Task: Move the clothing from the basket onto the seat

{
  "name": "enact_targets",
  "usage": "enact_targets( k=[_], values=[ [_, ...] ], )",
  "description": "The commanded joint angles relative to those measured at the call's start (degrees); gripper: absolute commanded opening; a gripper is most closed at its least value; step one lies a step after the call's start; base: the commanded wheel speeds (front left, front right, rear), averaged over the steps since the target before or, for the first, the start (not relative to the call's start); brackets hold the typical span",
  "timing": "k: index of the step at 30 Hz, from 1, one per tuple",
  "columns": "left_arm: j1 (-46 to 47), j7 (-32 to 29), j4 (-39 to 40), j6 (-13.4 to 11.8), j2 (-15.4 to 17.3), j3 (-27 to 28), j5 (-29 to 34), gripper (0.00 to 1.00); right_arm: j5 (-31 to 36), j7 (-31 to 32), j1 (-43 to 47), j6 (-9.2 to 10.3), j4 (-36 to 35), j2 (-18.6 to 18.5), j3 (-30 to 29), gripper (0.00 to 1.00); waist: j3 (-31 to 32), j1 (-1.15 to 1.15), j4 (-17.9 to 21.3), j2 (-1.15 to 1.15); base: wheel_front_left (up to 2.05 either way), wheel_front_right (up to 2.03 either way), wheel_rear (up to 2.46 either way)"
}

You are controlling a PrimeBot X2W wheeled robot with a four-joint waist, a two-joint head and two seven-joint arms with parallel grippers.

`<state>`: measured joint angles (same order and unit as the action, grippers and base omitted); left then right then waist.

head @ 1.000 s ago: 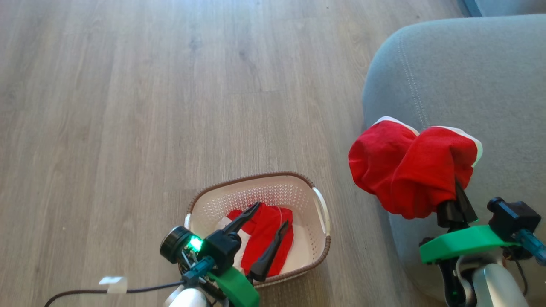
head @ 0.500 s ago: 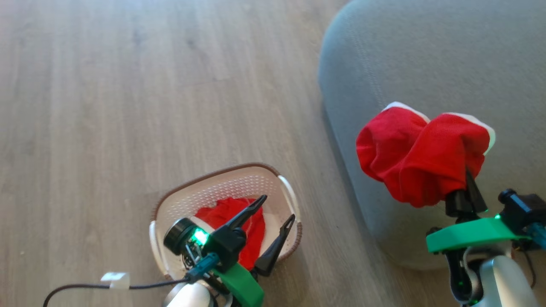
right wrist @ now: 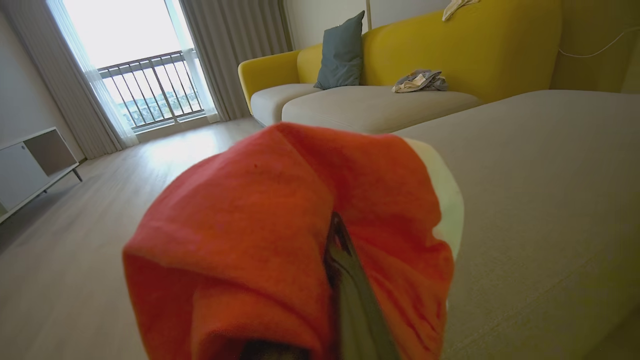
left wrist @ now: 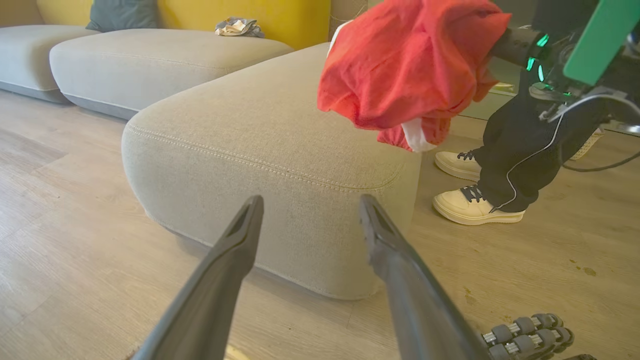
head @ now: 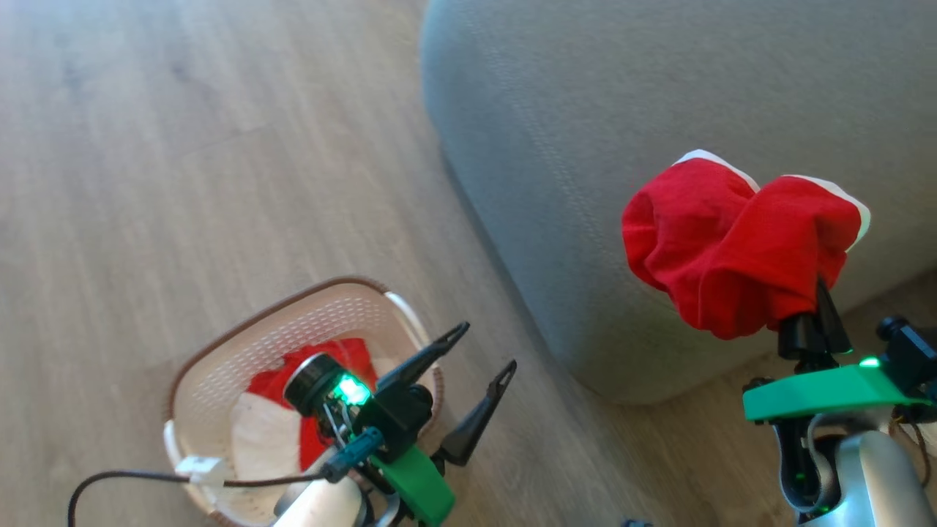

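One red garment (head: 732, 249) hangs clamped in the right tool (head: 818, 294) over the seat (head: 585, 146), awaiting release. Left tool (head: 485, 345), fingers (head: 428, 354) apart and empty, likely fetches the second garment (head: 267, 382) from the basket (head: 241, 316) next.

Bright daylight — window (right wrist: 130, 45) at 10 o'clock, right wrist view, blown out; glare on wood floor (right wrist: 165, 150). Head view motion-soft, seat (head: 659, 110) stitching smeared. Close red garment (right wrist: 240, 225) out of focus — wide-angle bending at edges.
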<state>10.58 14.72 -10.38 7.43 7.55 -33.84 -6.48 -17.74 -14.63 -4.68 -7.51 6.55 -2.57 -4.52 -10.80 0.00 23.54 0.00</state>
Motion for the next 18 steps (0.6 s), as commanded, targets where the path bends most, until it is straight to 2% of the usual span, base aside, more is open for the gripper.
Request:
enact_targets(
  k=[1, 5, 18],
  values=[
    [2.2, 0.3, 2.2, 0.1, 0.3, 1.1, 0.2, 1.00, -0.6, -0.4, -1.8, 0.02, -2.3, -0.3, 1.1, 0.00, -1.2, 0.00, 3.2, 0.00, 0.00, 0.00, 0.00],
    [2.2, 0.3, 2.6, 0.1, 1.0, -0.2, 0.3, 1.00, -1.5, -0.4, -1.6, 0.02, -2.8, -0.3, 0.2, 0.00, -1.8, 0.00, 6.1, 0.00, 0.00, 0.00, 0.00],
    [5.0, 0.3, 2.2, 0.1, 2.0, -6.1, -1.3, 1.00, -3.2, -0.4, 0.6, 0.02, -4.9, -0.3, -3.6, 0.00, -3.4, 0.00, 7.0, 0.00, 0.00, 0.00, 0.00]
  ],
)
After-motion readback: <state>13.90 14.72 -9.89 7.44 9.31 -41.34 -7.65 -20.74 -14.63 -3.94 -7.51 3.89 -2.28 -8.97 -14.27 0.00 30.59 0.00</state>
